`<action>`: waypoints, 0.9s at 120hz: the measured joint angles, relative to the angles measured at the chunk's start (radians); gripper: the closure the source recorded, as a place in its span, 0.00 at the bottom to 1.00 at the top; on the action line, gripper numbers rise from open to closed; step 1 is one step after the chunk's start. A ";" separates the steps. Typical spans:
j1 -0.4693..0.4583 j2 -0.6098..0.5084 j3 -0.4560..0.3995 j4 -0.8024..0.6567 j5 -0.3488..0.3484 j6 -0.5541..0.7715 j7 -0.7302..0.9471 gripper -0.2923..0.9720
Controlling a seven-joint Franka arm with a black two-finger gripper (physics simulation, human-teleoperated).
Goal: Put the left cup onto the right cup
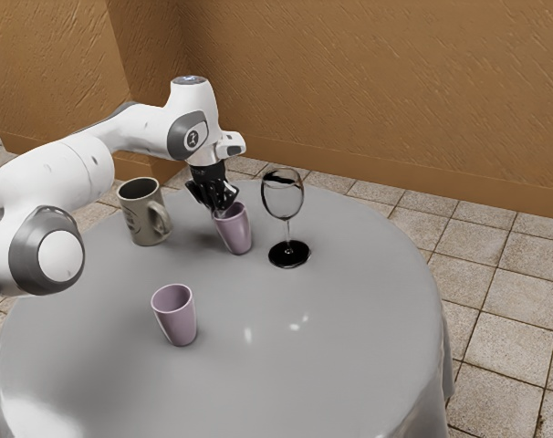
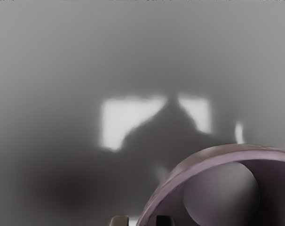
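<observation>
A mauve plastic cup (image 1: 234,228) is held tilted, gripped at its rim by the black end effector (image 1: 216,206), between an olive ceramic mug (image 1: 144,212) and a stemmed wine glass (image 1: 284,214) on the round grey table (image 1: 349,347). A second mauve cup (image 1: 174,315) is seen standing well apart.

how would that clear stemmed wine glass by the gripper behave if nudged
The clear stemmed wine glass would probably tip easily: its bowl sits high on a thin stem over a small foot. It looks like thin glass, so likely fragile. It stands close to the tilted lilac cup in the gripper, so a sideways swing could knock it.
</observation>
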 joint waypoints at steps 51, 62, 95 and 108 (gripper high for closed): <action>0.006 -0.061 0.001 -0.032 -0.003 0.014 -0.019 0.85; 0.002 -0.111 0.004 -0.079 -0.019 0.015 -0.024 0.85; -0.004 -0.400 0.078 -0.468 -0.136 0.085 -0.047 0.85; -0.016 -0.523 0.109 -0.607 -0.174 0.130 -0.057 0.85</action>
